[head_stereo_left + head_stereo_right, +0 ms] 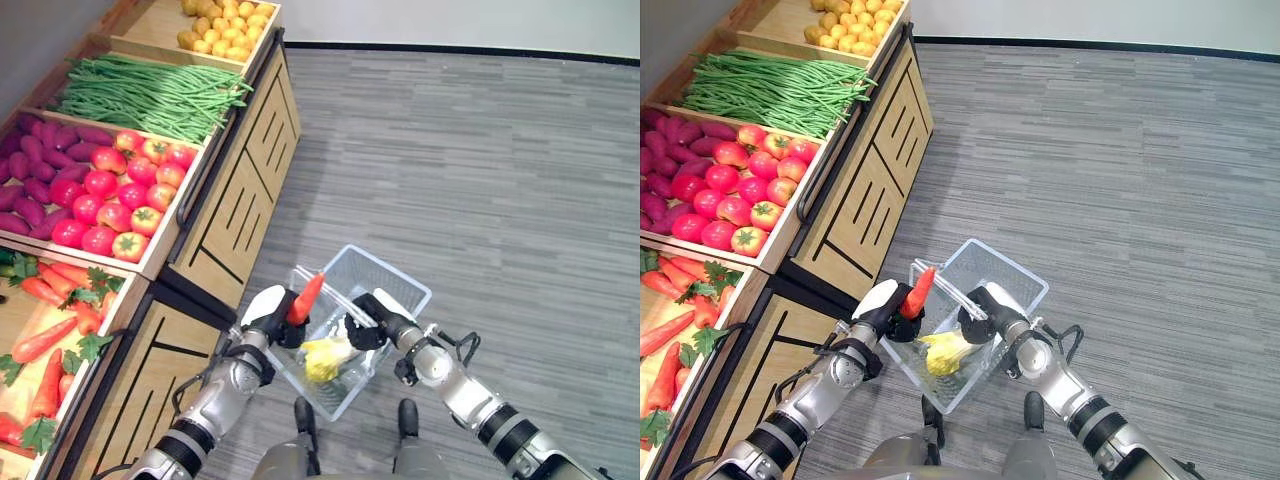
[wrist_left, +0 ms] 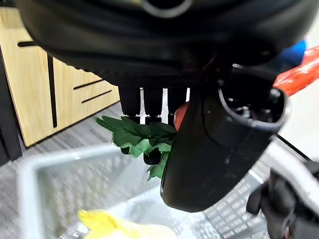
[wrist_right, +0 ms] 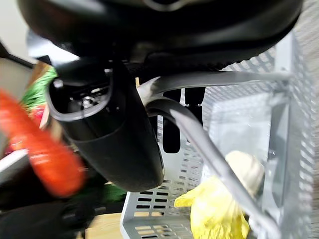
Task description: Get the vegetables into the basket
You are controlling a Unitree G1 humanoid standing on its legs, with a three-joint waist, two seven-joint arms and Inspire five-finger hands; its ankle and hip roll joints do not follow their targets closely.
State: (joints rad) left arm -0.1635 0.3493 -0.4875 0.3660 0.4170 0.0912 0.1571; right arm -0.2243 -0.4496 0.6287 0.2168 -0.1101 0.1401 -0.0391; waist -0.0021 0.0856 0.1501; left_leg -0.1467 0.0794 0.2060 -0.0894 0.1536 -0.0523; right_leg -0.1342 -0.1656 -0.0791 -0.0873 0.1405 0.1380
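My left hand (image 1: 278, 322) is shut on an orange carrot (image 1: 306, 298) with green leaves (image 2: 137, 135), holding it point-up over the near left rim of the white mesh basket (image 1: 400, 290). My right hand (image 1: 372, 322) is shut on the basket's handles (image 3: 199, 144) and holds the basket above the floor. A yellow-green leafy vegetable (image 1: 325, 358) lies inside the basket. On the wooden stand, more carrots (image 1: 45, 340) lie in the nearest bin, with tomatoes (image 1: 115, 200) and green beans (image 1: 150, 95) behind them.
The wooden display stand (image 1: 235, 200) runs along the left, with purple sweet potatoes (image 1: 35, 165) and small yellow produce (image 1: 225, 22) in other bins. Grey plank floor (image 1: 480, 170) spreads to the right.
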